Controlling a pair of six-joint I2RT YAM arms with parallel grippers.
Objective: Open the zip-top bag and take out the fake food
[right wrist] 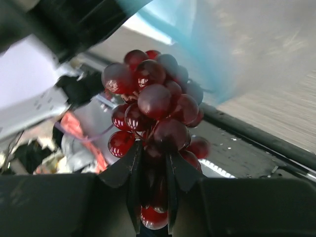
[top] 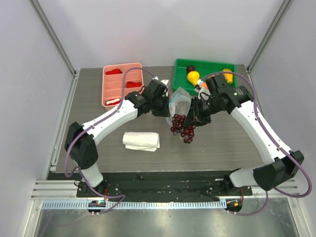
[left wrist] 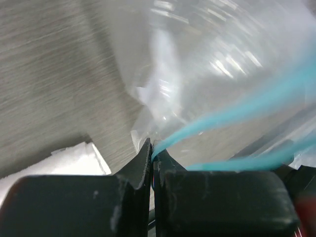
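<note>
The clear zip-top bag (top: 179, 101) hangs lifted between the two arms; its light-blue zip strip (left wrist: 232, 111) runs into my left gripper (left wrist: 152, 148), which is shut on the bag's edge. My right gripper (right wrist: 152, 160) is shut on a bunch of dark red grapes (right wrist: 153, 106), seen in the top view (top: 182, 126) just below the bag's mouth, above the table. The bag also shows in the right wrist view (right wrist: 247, 44). Other fake food, a yellow fruit (top: 192, 77), a dark red piece (top: 190, 68) and orange pieces (top: 228, 75), lies in the green tray (top: 181, 65).
A pink tray (top: 109, 91) with flat red pieces stands at the back left. A folded white cloth (top: 141, 141) lies near the front middle and shows in the left wrist view (left wrist: 74, 160). The arms crowd the middle of the table.
</note>
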